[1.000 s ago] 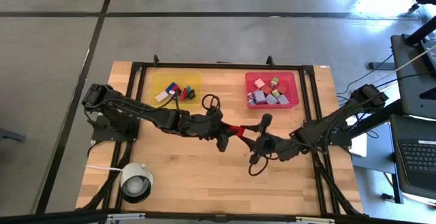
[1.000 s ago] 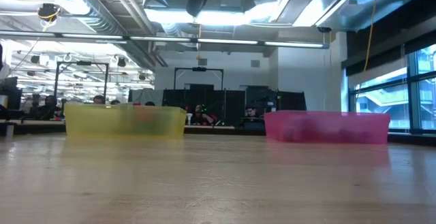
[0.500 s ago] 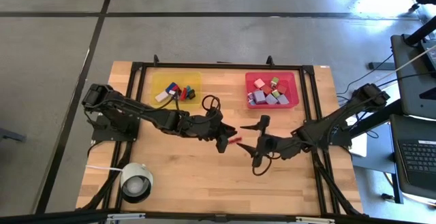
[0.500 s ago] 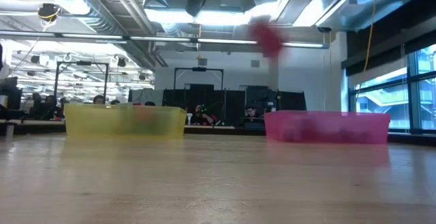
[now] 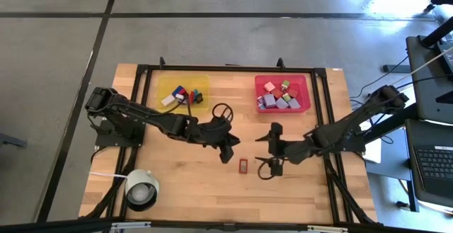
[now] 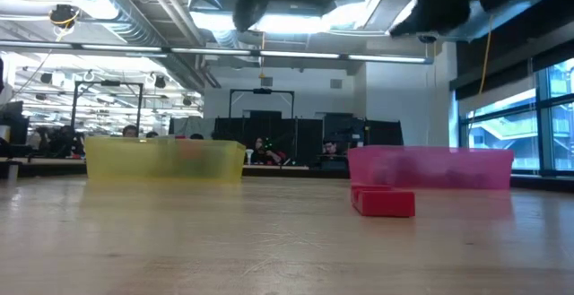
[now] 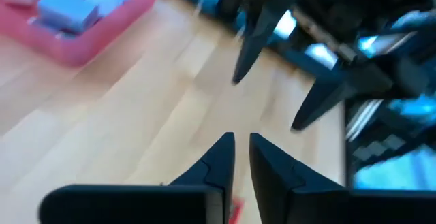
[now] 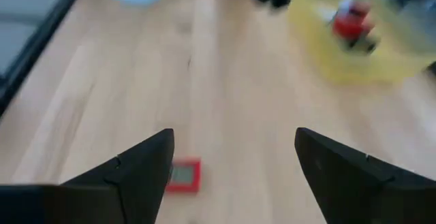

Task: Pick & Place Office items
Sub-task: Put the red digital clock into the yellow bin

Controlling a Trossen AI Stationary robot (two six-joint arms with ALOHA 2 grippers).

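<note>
A small flat red block (image 5: pixel 243 166) lies flat on the bare wood between my two grippers, held by neither. It also shows in the low view (image 6: pixel 384 202) and the right wrist view (image 8: pixel 182 174). My left gripper (image 5: pixel 228 151) hovers just left of it, fingers (image 7: pixel 228 149) closed to a thin gap, empty. My right gripper (image 5: pixel 273 148) hovers just right of it, wide open (image 8: pixel 235 149), empty. More small items lie in the yellow tray (image 5: pixel 164 84) and the red tray (image 5: pixel 306 84) at the far edge.
A white round cylinder (image 5: pixel 141 189) stands at the near left corner. A black frame (image 5: pixel 322 105) runs around the work area. Bare wood lies between the trays and the near edge.
The red block, held up between the two grippers a second ago, has fallen and now lies on the table below them. My right gripper has drawn back slightly toward the table's right edge.
</note>
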